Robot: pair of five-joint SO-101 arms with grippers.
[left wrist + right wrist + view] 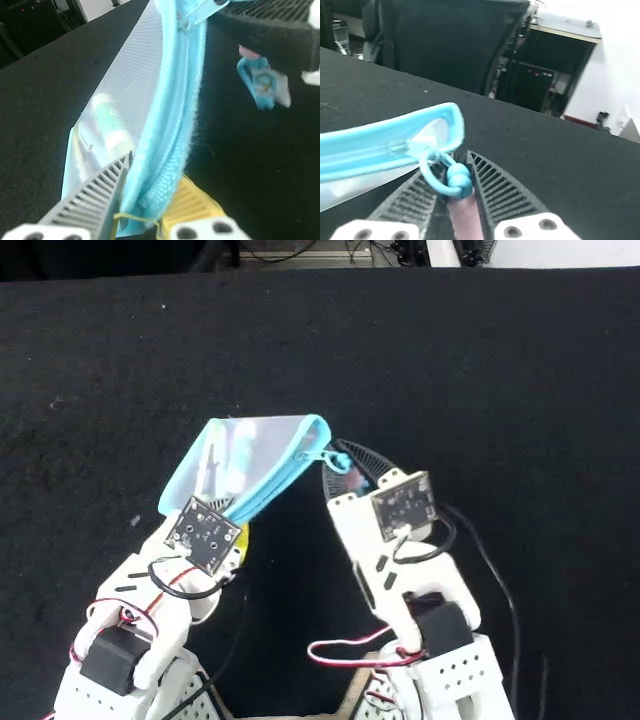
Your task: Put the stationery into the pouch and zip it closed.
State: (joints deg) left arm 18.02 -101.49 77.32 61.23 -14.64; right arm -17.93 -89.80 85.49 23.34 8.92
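– Blue-edged pouch (250, 455): where is it sitting?
– It is stretching between both grippers, its long axis running from the left gripper (152, 172) across to the right gripper (456, 170). The left one is pinching the zipper edge at its own end.
– Anything readable?
– No. The tag (265, 85) dangling near the far end is carrying a print too blurred to read.
– What is each wrist view adding?
– The left is showing a green and white item (110, 127) lying inside, behind the clear wall. The right is showing its fingers squeezing the zipper pull (457, 182) just past the pouch's end.
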